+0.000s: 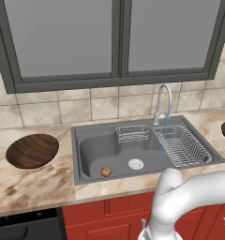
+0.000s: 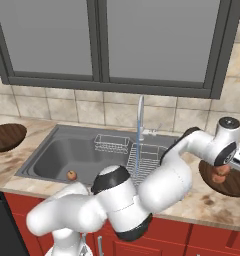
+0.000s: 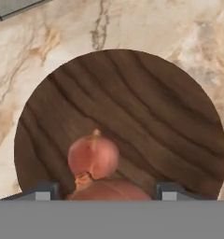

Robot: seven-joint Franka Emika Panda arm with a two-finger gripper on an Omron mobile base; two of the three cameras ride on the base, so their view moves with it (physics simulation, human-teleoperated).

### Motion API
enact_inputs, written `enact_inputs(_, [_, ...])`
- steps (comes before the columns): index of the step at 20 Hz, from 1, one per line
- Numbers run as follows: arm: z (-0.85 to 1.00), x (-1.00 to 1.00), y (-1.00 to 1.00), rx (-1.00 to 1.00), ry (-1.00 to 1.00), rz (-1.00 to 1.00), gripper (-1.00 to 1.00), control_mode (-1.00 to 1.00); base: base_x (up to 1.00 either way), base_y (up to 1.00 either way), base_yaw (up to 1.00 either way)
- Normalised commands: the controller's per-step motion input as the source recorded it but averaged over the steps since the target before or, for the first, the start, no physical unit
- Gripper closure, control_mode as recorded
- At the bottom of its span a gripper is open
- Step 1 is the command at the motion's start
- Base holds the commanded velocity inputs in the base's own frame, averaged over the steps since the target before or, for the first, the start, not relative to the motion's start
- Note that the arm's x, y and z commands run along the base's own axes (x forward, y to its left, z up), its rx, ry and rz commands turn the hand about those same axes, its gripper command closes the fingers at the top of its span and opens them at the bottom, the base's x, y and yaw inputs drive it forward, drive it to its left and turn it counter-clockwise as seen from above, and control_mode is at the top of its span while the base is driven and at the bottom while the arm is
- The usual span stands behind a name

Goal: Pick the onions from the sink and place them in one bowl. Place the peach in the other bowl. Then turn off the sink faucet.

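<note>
My gripper (image 3: pixel 108 192) hangs over the right-hand wooden bowl (image 3: pixel 146 107), shut on the larger onion (image 3: pixel 109 186), whose top shows between the fingertips. The smaller onion (image 3: pixel 93 156) lies in that bowl just beyond it. In the right base view the gripper (image 2: pixel 223 172) and its reddish load sit above the bowl (image 2: pixel 209 181) at the far right. The peach (image 1: pixel 106 172) rests on the sink (image 1: pixel 93 150) floor near the front left, also visible as the peach (image 2: pixel 71 175). The other bowl (image 1: pixel 32 151) stands empty on the left counter. The faucet (image 1: pixel 162 101) runs a thin blue stream.
A wire rack (image 1: pixel 182 146) fills the sink's right side and a small wire basket (image 1: pixel 132 133) sits at its back. Marble counter surrounds the basin, with a tiled wall and window behind. A dark appliance (image 1: pixel 20 227) sits below the left counter.
</note>
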Motion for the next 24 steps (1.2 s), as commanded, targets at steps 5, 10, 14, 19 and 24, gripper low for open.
enact_inputs(5, [0.0,0.3,-0.68,0.03,0.0,0.0,-1.0,-1.0,0.0,0.0,0.0])
enact_inputs(10, [-0.04,0.27,-0.39,0.01,0.0,0.0,-1.0,-1.0,0.0,0.0,0.0])
enact_inputs(14, [-0.14,0.01,0.0,0.0,0.0,0.0,-1.0,-1.0,0.0,0.0,0.0])
enact_inputs(19, [-0.05,0.01,0.71,0.0,-0.04,0.12,-1.0,-1.0,0.0,0.0,0.0])
enact_inputs(24, [0.0,0.08,1.0,-0.06,-0.29,0.43,-1.0,-1.0,0.0,0.0,0.0])
